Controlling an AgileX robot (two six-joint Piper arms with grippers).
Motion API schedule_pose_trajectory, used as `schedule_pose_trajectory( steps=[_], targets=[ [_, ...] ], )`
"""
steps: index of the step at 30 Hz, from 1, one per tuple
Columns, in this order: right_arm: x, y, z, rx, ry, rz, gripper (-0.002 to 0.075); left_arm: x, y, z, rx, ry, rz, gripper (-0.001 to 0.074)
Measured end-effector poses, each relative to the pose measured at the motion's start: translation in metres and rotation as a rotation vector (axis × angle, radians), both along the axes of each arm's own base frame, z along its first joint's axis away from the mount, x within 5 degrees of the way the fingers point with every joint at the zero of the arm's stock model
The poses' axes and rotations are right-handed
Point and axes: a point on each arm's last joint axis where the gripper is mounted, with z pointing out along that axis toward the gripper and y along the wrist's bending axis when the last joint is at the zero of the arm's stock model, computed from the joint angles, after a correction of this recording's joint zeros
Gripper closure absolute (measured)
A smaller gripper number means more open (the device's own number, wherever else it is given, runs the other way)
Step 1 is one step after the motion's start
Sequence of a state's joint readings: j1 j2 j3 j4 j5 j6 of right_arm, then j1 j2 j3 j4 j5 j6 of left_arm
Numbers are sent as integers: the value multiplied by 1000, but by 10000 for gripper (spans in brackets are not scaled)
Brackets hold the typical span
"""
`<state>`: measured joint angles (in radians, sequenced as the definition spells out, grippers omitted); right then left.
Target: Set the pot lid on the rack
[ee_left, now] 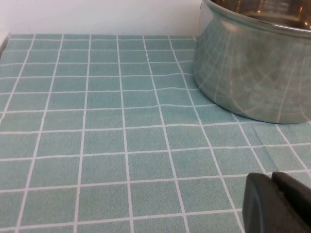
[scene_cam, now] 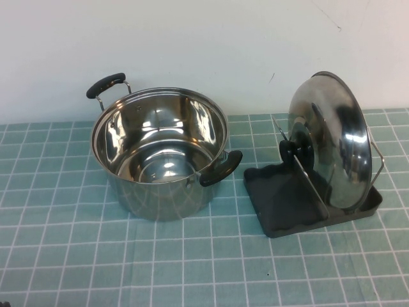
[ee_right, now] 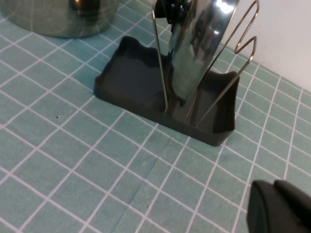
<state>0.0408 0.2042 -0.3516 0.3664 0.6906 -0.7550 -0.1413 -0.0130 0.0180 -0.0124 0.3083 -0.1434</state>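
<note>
The pot lid [scene_cam: 332, 137] stands on edge in the rack [scene_cam: 281, 211] toward the bench's right edge beside the pot [scene_cam: 160, 150], placement apparently complete; the left gripper [ee_left: 277, 204] and right gripper [ee_right: 279, 208], both clenched and empty, sit clear, likely needing only to park.

Steel pot [ee_left: 252, 63], green tiled mat [ee_left: 107, 136], left gripper [ee_left: 277, 204] low

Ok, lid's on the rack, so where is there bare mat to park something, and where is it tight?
Bare mat spans the near strip before the pot and rack, plus the stretch left of the pot. Crowded: the gap between pot handle and rack, where the pot lid stands. Left gripper and right gripper sit low, near side.
</note>
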Motion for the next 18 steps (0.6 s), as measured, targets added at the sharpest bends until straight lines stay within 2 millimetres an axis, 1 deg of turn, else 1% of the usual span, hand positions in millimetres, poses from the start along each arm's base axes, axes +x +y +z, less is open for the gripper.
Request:
schedule_pose_trajectory(
  steps=[9, 18],
  targets=[
    [0, 0, 0, 0, 0, 0, 727, 0, 0, 0, 57, -7, -15, 737],
    [0, 0, 0, 0, 0, 0, 727, 0, 0, 0, 63, -8, -18, 737]
  ],
)
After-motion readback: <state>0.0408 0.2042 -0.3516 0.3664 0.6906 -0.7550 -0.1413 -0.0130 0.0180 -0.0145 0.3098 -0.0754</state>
